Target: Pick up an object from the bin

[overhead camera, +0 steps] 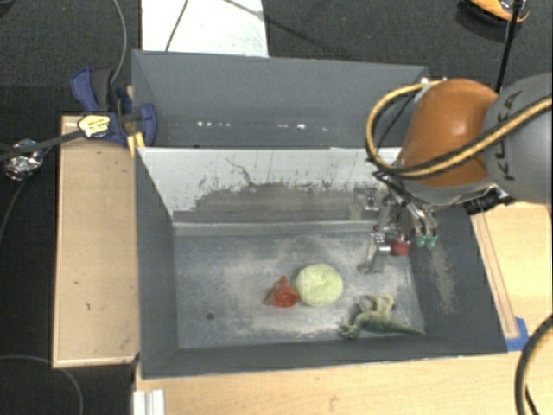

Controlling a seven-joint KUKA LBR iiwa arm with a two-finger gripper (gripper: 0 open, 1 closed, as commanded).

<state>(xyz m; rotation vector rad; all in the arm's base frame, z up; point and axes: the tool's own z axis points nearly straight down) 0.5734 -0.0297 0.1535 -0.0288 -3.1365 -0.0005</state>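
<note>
Green bendy toy (377, 316) lies flat, near right of bin (155, 258). Pale green ball (320, 285) in middle, small red thing (282, 294) just beside its left. Gripper (380, 258) hangs right of ball, a bit farther back, maybe to drop on one. Open or closed: cannot tell.

The left half of the bin (216, 271) floor and the strip along its back wall lie bare, giving open room to come straight down. Near the middle a pale green ball (320, 285) sits right against a small red piece (281, 294) on its left, with no gap between them. A green toy figure (376, 316) lies along the front wall just right of the ball, and the gripper (373, 264) takes up the space by the right wall.
</note>
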